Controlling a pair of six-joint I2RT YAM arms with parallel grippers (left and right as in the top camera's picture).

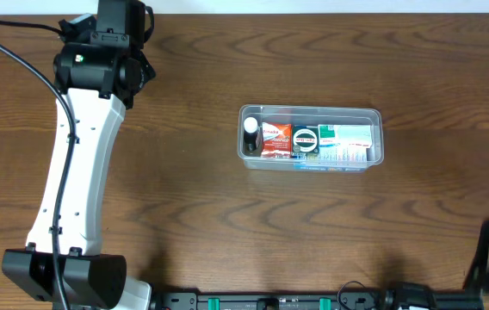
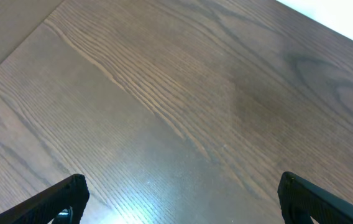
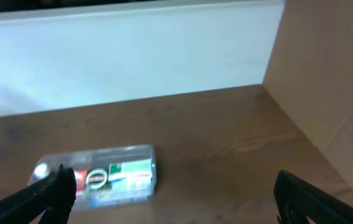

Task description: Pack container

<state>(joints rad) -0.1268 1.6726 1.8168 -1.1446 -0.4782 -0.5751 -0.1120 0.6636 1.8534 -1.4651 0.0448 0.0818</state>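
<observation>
The container [image 1: 379, 138] sits on the table [image 1: 184, 198], right of centre. Inside, the bottle [image 1: 250, 134] occupies the left end; packets [image 1: 275, 139] lie to its right.

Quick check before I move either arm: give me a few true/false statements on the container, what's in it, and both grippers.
1. The container holds a red packet and a white-capped bottle. True.
2. The left gripper grips the red packet. False: it is open over bare table, with nothing between its fingers.
3. The bottle stands at the container's right end. False: in the overhead view it is at the left end, beside the red packet.
4. The right gripper is open and apart from the container. True.
</observation>
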